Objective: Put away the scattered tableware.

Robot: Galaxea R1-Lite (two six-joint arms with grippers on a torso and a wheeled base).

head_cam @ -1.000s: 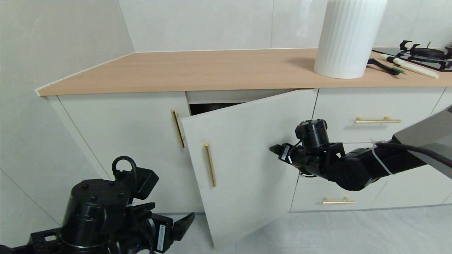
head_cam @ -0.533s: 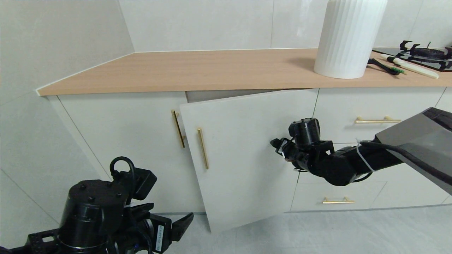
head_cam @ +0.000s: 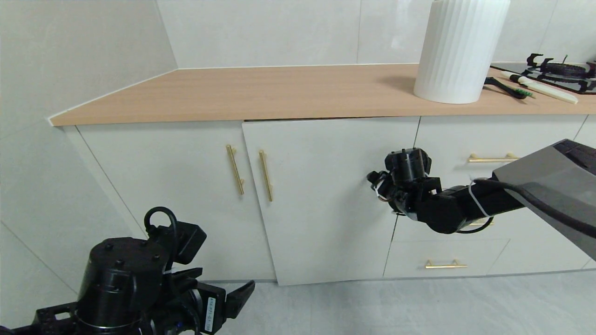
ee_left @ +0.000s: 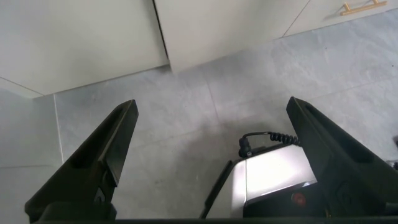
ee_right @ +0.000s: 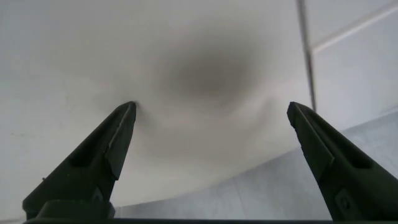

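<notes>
Squarely against the nearly shut cabinet door [head_cam: 321, 200], right end effector [ee_right: 211, 111], spread wide.

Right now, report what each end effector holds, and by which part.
Nothing. Left end effector open above the floor; right end effector open, empty, at the cabinet door.

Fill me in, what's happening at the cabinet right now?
The right gripper, jaws open, is up against the cabinet door, which has swung from ajar to nearly shut over the last second. The left gripper hangs open and empty low over the floor. A black brush and a pale utensil lie on the countertop beside a white ribbed canister.
</notes>
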